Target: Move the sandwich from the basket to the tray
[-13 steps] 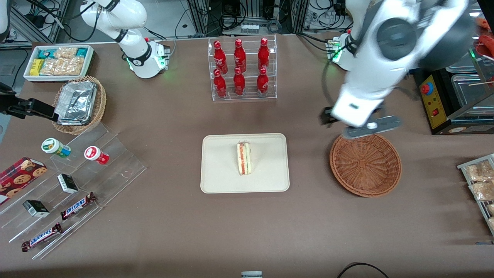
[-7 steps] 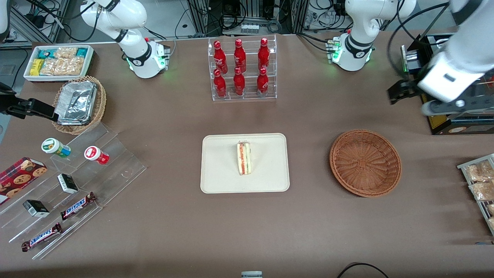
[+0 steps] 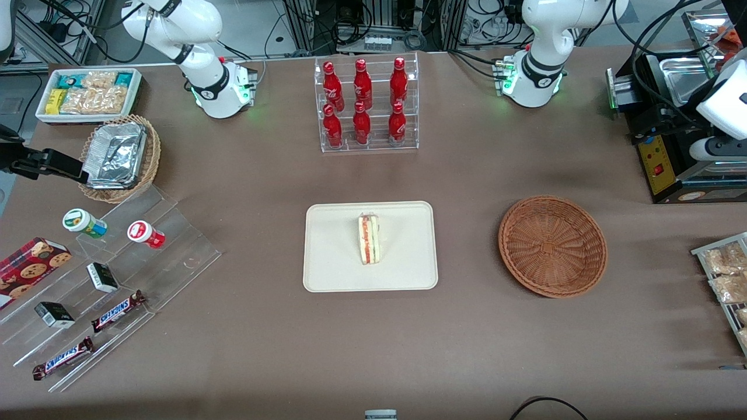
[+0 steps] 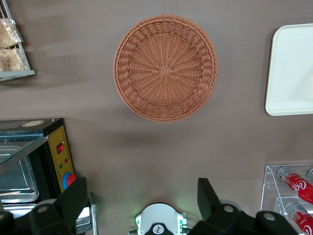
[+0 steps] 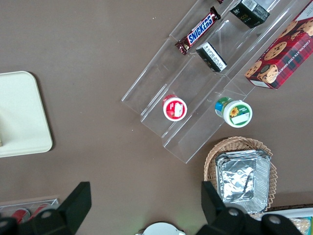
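Spread wide and holding nothing, the jaws of the gripper [image 4: 142, 205] hang high above the table, with the basket [image 4: 165, 67] straight below in the wrist camera. From the front the gripper [image 3: 721, 125] shows dark at the working arm's end of the table, over the black toaster oven [image 3: 662, 149] with its yellow panel; the fingers themselves cannot be made out there. The working arm [image 3: 543, 41] rises from its base near the bottle rack and runs out of frame at the top, so most of its pose is lost.

Over to the task's things: the sandwich [image 3: 369, 238] stands on its edge near the middle of the tray [image 3: 332, 268], filling stripe facing up, tip toward six o'clock. In the wrist camera only one end of the tray [image 4: 288, 73] shows and the sandwich is out of frame. The basket [image 3: 552, 246] sits at three o'clock from the tray, apart from it, with nothing in it.

Round the table: the rack of red bottles [image 3: 365, 105] at twelve o'clock from the tray, a foil-lined tan basket [image 3: 119, 157] and a white bin of snacks [image 3: 88, 93] at ten o'clock, and clear steps with small pots and Snickers bars [image 3: 117, 312] toward the parked arm's end. Bagged snacks [image 3: 723, 271] lie half cut off past the basket at three o'clock. Open tabletop separates tray and basket.
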Tool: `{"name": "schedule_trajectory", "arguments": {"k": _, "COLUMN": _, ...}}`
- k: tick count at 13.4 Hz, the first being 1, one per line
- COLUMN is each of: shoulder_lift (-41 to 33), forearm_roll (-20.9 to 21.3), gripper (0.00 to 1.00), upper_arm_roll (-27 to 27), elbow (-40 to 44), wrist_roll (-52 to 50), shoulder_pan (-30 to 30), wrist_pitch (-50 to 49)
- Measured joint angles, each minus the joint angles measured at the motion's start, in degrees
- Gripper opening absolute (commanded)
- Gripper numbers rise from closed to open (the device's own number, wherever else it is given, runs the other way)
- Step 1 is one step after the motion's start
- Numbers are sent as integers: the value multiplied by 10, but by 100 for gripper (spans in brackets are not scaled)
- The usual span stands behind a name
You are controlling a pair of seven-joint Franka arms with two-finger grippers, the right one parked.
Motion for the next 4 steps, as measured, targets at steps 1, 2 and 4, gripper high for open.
{"name": "schedule_trajectory", "arguments": {"k": 1, "shoulder_lift": 0, "forearm_roll": 0, "gripper": 99, "upper_arm_roll": -1, "elbow": 1, "wrist_roll": 0, "shoulder_pan": 0, "wrist_pitch": 0}}
{"name": "schedule_trajectory", "arguments": {"k": 2, "shoulder_lift": 0, "forearm_roll": 0, "gripper": 99, "upper_arm_roll": -1, "elbow": 3, "wrist_roll": 0, "shoulder_pan": 0, "wrist_pitch": 0}}
{"name": "schedule_trajectory", "arguments": {"k": 4, "shoulder_lift": -1, "forearm_roll": 1, "gripper": 99, "upper_arm_roll": -1, "elbow": 7, "wrist_roll": 0, "shoulder_pan": 0, "wrist_pitch": 0}}
